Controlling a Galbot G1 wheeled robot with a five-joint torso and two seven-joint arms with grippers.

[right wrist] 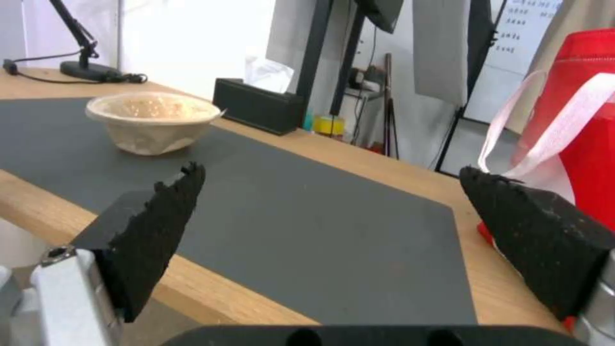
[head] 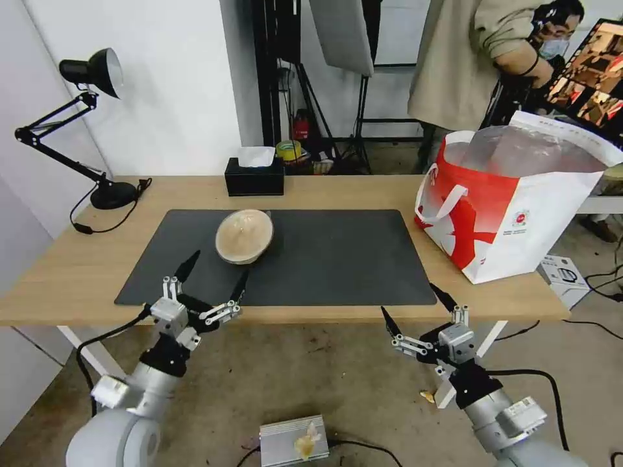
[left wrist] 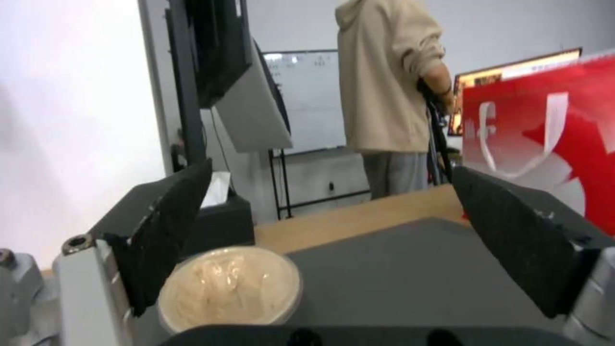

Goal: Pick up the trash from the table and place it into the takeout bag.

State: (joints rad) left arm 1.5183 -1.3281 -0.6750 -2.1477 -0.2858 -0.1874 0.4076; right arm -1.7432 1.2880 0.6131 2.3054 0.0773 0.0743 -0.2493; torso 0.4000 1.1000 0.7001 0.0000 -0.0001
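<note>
A beige translucent bowl (head: 244, 236) (left wrist: 229, 285) (right wrist: 153, 120), the trash in view, sits on the dark grey mat (head: 324, 259) of the light-wood table (head: 58, 272). The red-and-white takeout bag (head: 513, 207) (left wrist: 551, 139) (right wrist: 576, 110) stands open at the table's right end, foil lining showing. My left gripper (head: 214, 275) (left wrist: 333, 192) hovers open over the mat's front edge, just short of the bowl. My right gripper (head: 418, 302) (right wrist: 333, 192) is open too, held in front of the table's front edge and above it, near the bag.
A black tissue box (head: 254, 175) stands at the table's back edge behind the bowl. A black desk lamp (head: 97, 130) with its cable sits at the back left. A metal box (head: 293, 441) lies on the floor. A person stands behind the bag.
</note>
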